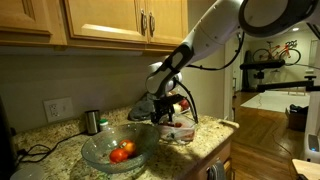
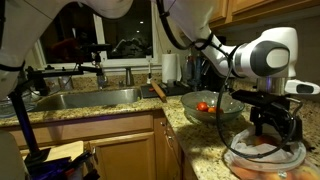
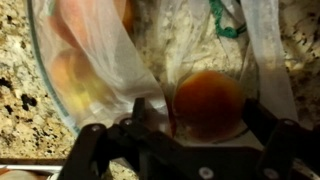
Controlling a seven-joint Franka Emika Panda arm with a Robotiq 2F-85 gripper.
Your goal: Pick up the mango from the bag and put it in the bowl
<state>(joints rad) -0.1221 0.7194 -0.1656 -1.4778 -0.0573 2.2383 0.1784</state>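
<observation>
In the wrist view the mango, round and orange-red, lies inside the crinkly clear bag on the granite counter. My gripper is open and reaches down into the bag, with one dark finger on each side of the mango. Whether the pads touch it I cannot tell. In both exterior views the gripper hangs over the bag. The wide clear glass bowl stands beside the bag and holds red fruit.
More orange fruit lies in the bag's left part. A small steel cup stands behind the bowl by the wall. A sink is set into the counter farther along. The counter edge is close beside the bag.
</observation>
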